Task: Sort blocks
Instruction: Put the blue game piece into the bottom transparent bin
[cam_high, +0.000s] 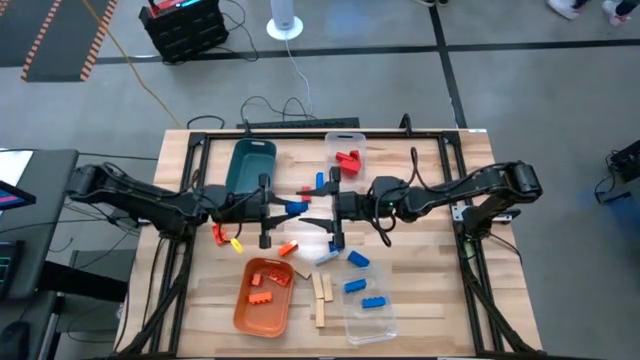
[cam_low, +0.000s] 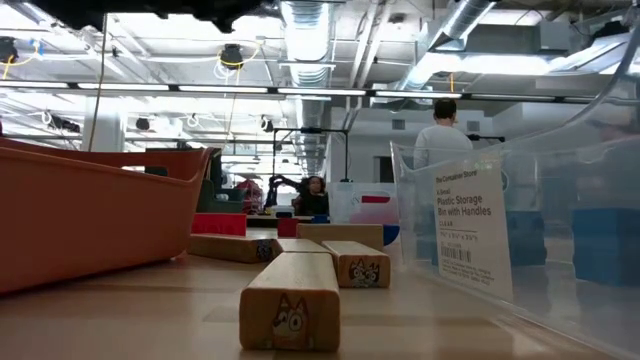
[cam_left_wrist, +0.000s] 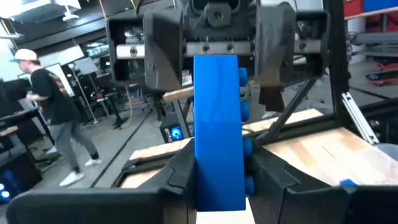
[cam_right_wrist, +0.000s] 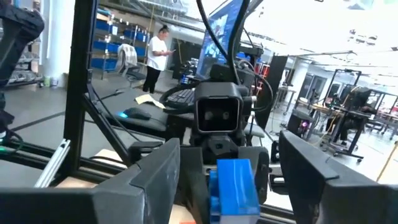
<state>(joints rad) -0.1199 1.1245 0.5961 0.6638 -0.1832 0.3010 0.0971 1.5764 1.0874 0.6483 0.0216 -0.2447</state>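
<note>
From above, the two arms meet over the table's middle, just beyond the orange tray (cam_high: 263, 297). The left gripper (cam_high: 287, 208) pinches a blue brick (cam_high: 296, 207); the right gripper (cam_high: 322, 207) faces it from the other side, fingers spread wide, not gripping. Red and orange blocks (cam_high: 266, 277) lie in the orange tray. Wooden pieces (cam_high: 321, 296) lie just right of that tray, and further right a clear bin (cam_high: 368, 302) holds blue bricks (cam_high: 372, 302). Beyond the tray stand a teal tray (cam_high: 250, 163) and another clear bin (cam_high: 345, 150) with red bricks (cam_high: 348, 160).

At table height, wooden blocks (cam_low: 291, 302) lie between the orange tray's wall (cam_low: 95, 215) and the clear bin (cam_low: 520, 235).

The left wrist camera shows the blue brick (cam_left_wrist: 219, 127) upright, clamped between narrow fingers (cam_left_wrist: 184, 168), the other gripper close behind it.

The right wrist camera shows its fingers (cam_right_wrist: 158, 171) standing wide on either side of the blue brick (cam_right_wrist: 235, 190), clear of it.
</note>
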